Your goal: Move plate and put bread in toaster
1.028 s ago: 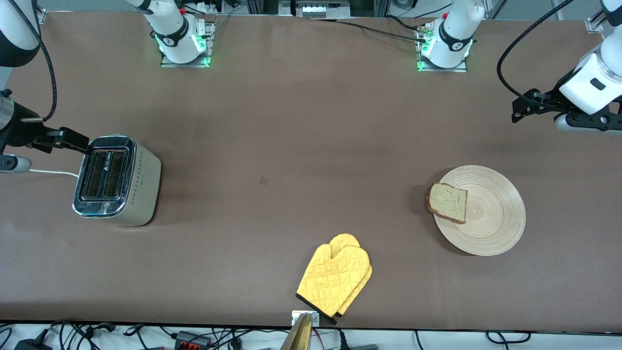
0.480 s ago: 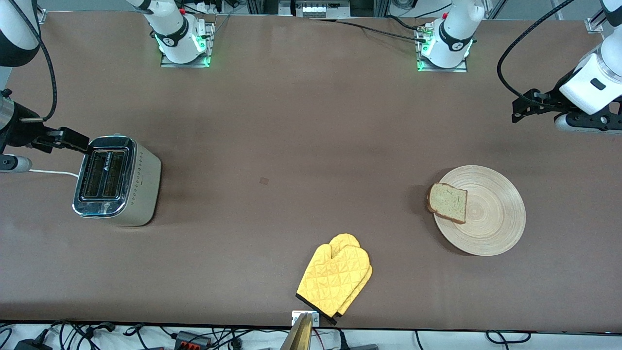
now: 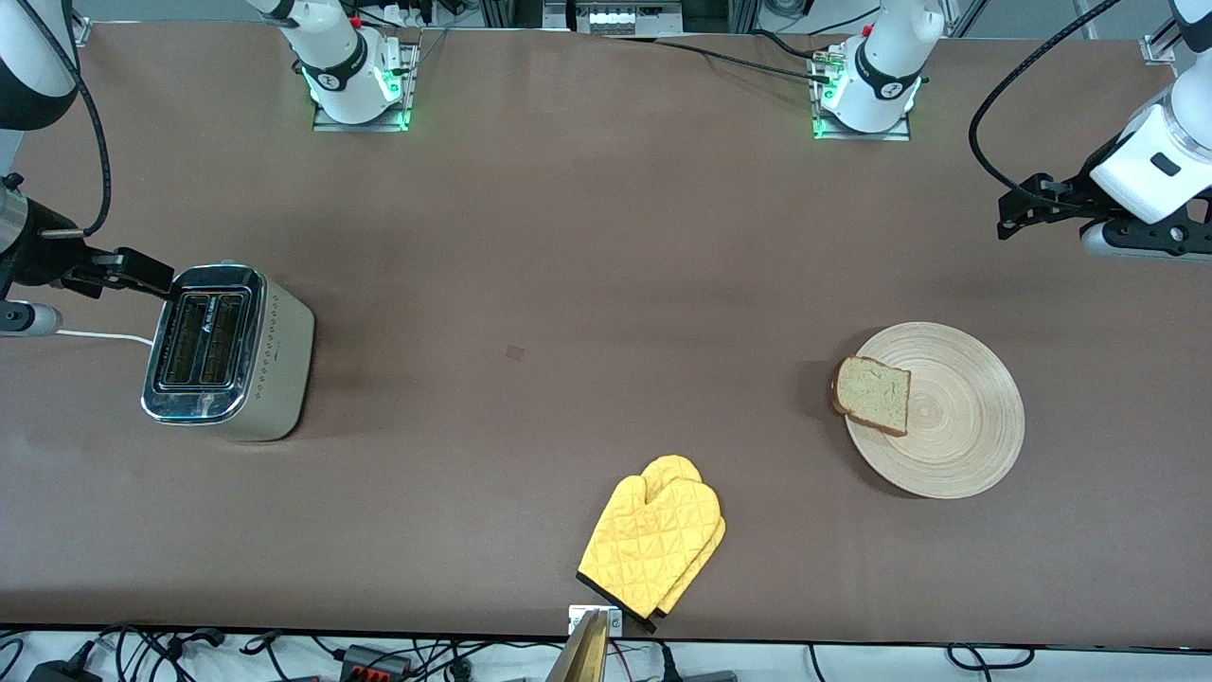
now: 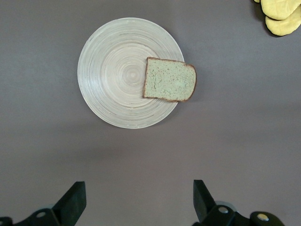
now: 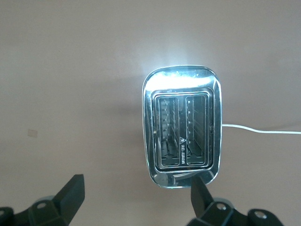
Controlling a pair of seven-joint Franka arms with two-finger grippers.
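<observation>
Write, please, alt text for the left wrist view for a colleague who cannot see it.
A bread slice lies on a round wooden plate, overhanging its rim, on a brown table. The left tool hangs open above the table beside the plate; a yellow oven mitt shows in one corner.

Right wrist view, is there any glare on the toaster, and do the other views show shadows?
Right wrist view: a bright white glare blows out one end of the toaster chrome top. Front view: soft, even light, with a faint shadow beside the plate and bread. Left wrist view: no glare, the bread sharp, a dim shadow band on the table.
</observation>
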